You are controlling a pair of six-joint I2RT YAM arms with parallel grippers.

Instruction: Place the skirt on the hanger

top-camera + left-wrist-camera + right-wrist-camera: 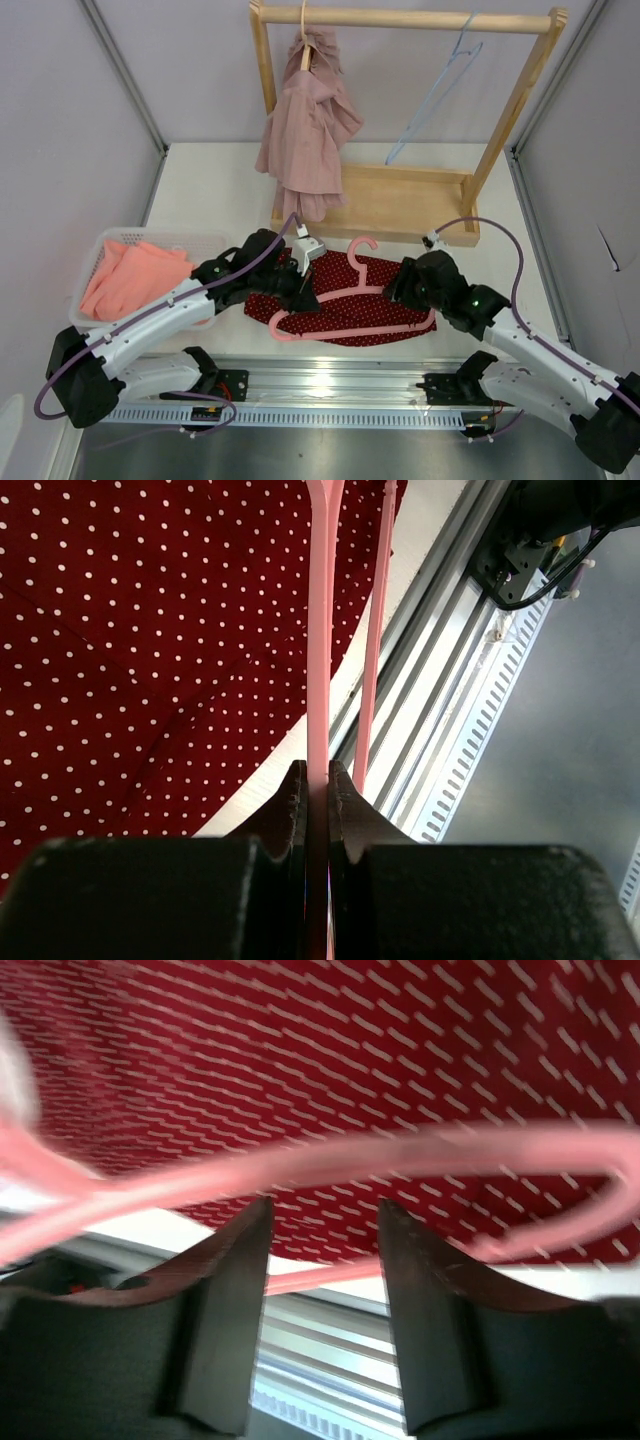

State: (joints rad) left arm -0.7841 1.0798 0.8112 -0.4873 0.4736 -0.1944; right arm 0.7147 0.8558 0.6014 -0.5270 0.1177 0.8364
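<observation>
The red white-dotted skirt [372, 308] lies spread flat on the near middle of the table [210, 190], just beyond the metal rail [450, 730]. The pink hanger [318, 630] is held up above it, its hook pointing to the far side.

The left arm reaches in from the near left corner, elbow low, forearm angled right. The left gripper [318, 780] is clamped tight on the left part of the hanger, the thin pink bar pinched between its fingers.

The right arm stretches in from the near right corner, its wrist over the skirt's right edge. The right gripper [322, 1215] has its jaws apart. The hanger's curved right end crosses just past the fingertips, blurred, with nothing pinched.

At the far side stands a wooden rack [400, 200] with a dusty-pink garment [305, 130] and a blue hanger [435, 100] hanging from it. A white basket [95, 255] at the left holds an orange cloth [130, 275].
</observation>
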